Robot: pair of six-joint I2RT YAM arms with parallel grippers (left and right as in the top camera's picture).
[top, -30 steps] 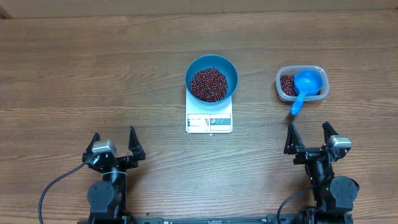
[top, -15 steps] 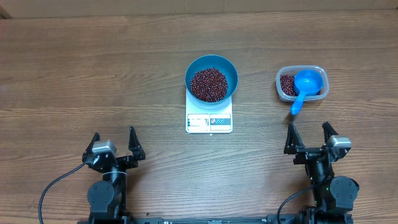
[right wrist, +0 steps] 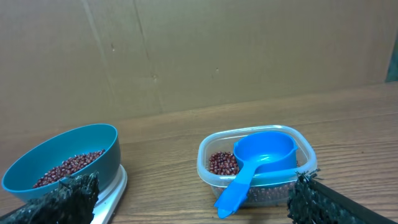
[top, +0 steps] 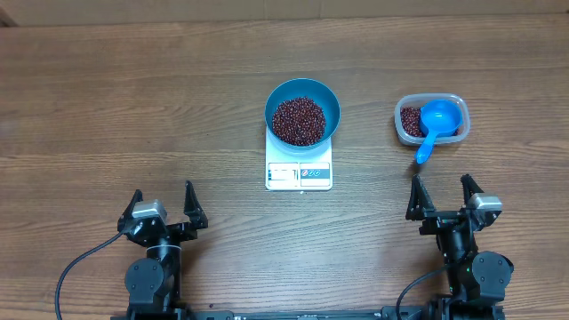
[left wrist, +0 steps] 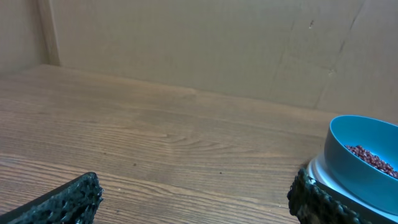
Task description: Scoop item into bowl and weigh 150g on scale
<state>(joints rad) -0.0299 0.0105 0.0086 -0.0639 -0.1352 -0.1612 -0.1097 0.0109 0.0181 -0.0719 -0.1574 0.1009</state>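
Wide open and empty: left tool [top: 162, 197], low at the near edge of the brown wooden counter [top: 116, 107]. Right tool [top: 439, 188] likewise spread wide, gripping nothing. Just beyond the right tool, a clear rounded-rectangle plastic tub [top: 453, 102] with some small dark red-brown beans [top: 409, 118] and a small blue plastic scoop [top: 437, 118], handle over the near rim. At centre, a heap of the same beans inside the round glossy blue bowl [top: 331, 102], seated on the small flat white square scale [top: 299, 174].

From above the display of the scale [top: 299, 175] is too small for me to read, the bowl [top: 329, 105] hides its back part, and my left wrist view cuts off the bowl's right side.
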